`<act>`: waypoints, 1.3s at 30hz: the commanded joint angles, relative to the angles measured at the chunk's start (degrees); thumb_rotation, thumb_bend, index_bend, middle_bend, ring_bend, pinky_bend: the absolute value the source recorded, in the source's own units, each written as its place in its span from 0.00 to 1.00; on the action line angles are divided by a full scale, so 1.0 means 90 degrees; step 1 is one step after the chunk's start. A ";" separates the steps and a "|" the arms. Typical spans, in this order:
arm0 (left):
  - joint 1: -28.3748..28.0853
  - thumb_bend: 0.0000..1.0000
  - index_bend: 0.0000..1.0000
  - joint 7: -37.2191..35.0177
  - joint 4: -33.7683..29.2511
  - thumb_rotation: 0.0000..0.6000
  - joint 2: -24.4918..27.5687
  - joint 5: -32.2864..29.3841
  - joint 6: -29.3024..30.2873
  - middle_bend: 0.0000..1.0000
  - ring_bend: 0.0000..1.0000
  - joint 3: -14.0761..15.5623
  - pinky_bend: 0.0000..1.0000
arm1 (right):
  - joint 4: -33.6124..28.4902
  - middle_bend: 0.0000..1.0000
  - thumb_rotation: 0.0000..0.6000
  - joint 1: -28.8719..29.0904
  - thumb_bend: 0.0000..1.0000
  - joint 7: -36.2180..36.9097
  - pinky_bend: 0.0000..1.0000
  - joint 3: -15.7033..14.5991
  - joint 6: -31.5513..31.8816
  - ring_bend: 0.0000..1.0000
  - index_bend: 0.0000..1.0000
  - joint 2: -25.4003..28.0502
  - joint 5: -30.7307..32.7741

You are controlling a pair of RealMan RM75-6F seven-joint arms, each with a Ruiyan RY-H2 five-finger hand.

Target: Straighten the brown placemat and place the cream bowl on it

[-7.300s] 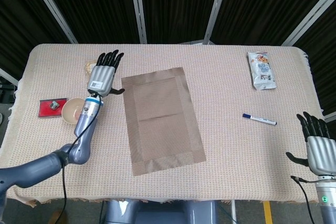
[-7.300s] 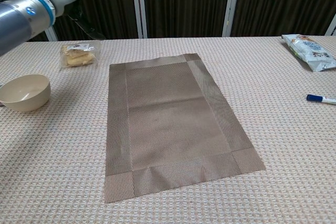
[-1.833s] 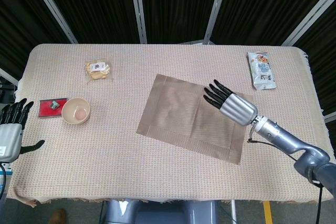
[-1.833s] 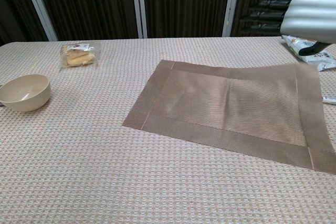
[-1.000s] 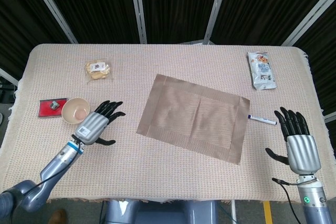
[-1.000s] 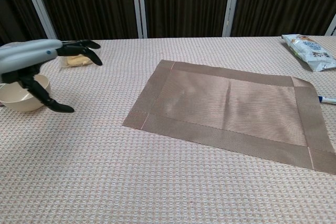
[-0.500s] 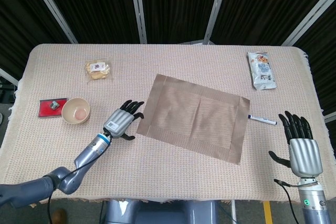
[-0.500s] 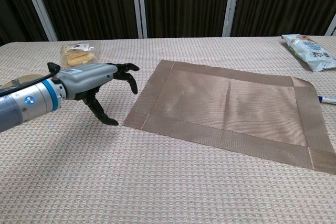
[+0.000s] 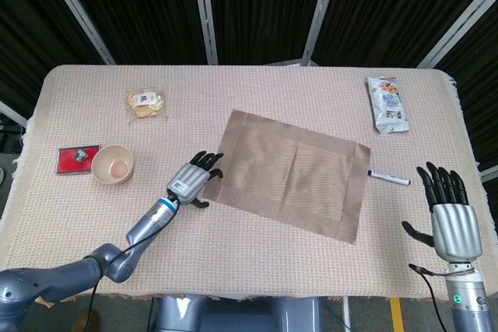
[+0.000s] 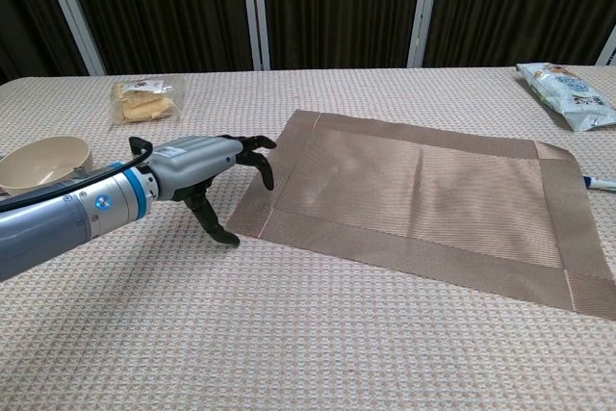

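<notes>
- The left hand (image 9: 193, 179) is reaching over the near-left corner of the brown placemat (image 9: 288, 172), fingers spread and holding nothing; in the chest view the fingertips (image 10: 264, 172) are hanging just at the mat's left edge, and whether they are touching it cannot be told.
- The placemat is lying skewed on the desk (image 9: 249, 262): its long axis is running from upper left down toward lower right in the head view, not square with the desk's edges.
- From the left hand, the mat is spreading away to the right and slightly up; that corner is the nearest handle for turning it.
- The right hand (image 9: 451, 219) is idling at the desk's near-right edge, palm flat, fingers apart, nothing in it, well apart from the mat's right end.
- So the left hand is clearly the nearer one, and the judgement is that the straightening falls to it: a drag on that corner would swing the long axis level.
- The cream bowl (image 9: 113, 164) is waiting upright on the left of the desk, behind the left hand and away from the mat, with a red flat item (image 9: 77, 158) just beside it.
- A blue pen (image 9: 384, 177) is lying just off the mat's right edge, possibly in the way if the mat swings.
</notes>
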 commanded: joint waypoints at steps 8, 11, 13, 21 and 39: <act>-0.0182 0.09 0.35 0.0116 0.0191 1.00 -0.0136 -0.0043 -0.0033 0.00 0.00 -0.0015 0.00 | -0.0008 0.00 1.00 -0.0060 0.00 0.0054 0.00 0.0075 0.0011 0.00 0.00 0.0024 -0.0050; -0.0211 0.13 0.36 0.0216 0.0171 1.00 -0.0125 -0.0090 -0.0050 0.00 0.00 -0.0012 0.00 | -0.0018 0.00 1.00 -0.0080 0.00 0.0067 0.00 0.0097 0.0006 0.00 0.00 0.0038 -0.0058; -0.0220 0.13 0.36 0.0259 0.0143 1.00 -0.0122 -0.0126 -0.0046 0.00 0.00 -0.0018 0.00 | -0.0028 0.00 1.00 -0.0093 0.00 0.0075 0.00 0.0108 0.0010 0.00 0.00 0.0047 -0.0075; -0.0239 0.17 0.37 0.0405 0.0128 1.00 -0.0140 -0.0218 -0.0044 0.00 0.00 -0.0002 0.00 | -0.0065 0.00 1.00 -0.0134 0.00 0.0130 0.00 0.0144 0.0022 0.00 0.00 0.0087 -0.0117; -0.0267 0.34 0.39 0.0507 0.0214 1.00 -0.0250 -0.0411 -0.0114 0.00 0.00 0.0036 0.00 | -0.0126 0.00 1.00 -0.0202 0.00 0.0251 0.00 0.0211 0.0011 0.00 0.00 0.0157 -0.0184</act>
